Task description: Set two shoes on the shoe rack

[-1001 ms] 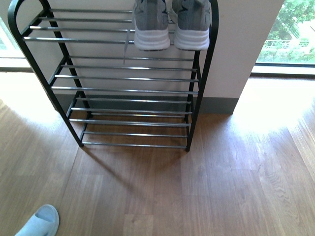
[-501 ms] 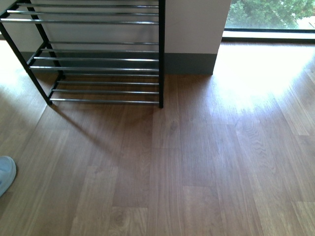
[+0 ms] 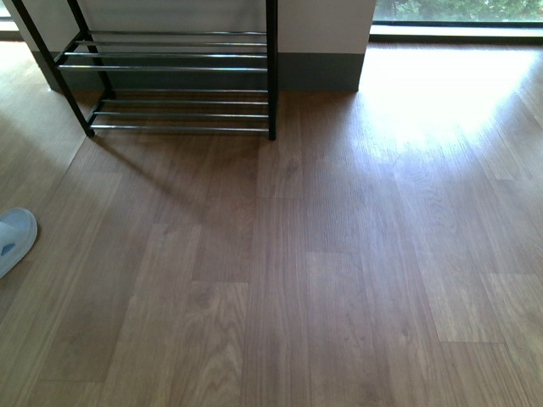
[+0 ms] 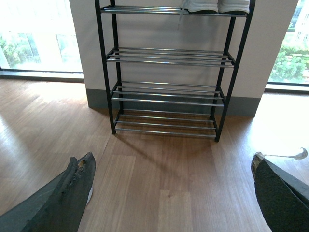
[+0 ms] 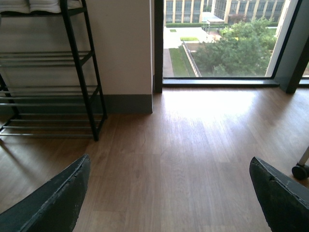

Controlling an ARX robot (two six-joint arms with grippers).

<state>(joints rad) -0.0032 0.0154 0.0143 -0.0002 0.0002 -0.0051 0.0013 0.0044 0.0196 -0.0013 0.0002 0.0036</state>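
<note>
The two shoes (image 4: 202, 6) are set side by side on the top tier of the shoe rack (image 4: 166, 94). Only their white soles are caught at the edge of the left wrist view. The rack is stood on the wooden floor (image 3: 339, 254) against a pale wall (image 5: 123, 48), beside a tall window (image 5: 217, 38). The left gripper (image 4: 171, 164) is held spread wide above the floor, well apart from the rack, and nothing is pinched by its dark fingers (image 4: 72, 193). The right gripper (image 5: 169, 169) is likewise spread wide and empty. In the front view only the lower tiers of the rack are shown, and neither arm is seen. A light blue slipper (image 3: 13, 240) is cut off by that view's left edge. A small caster wheel (image 5: 299, 170) is seen on the floor in the right wrist view.
</note>
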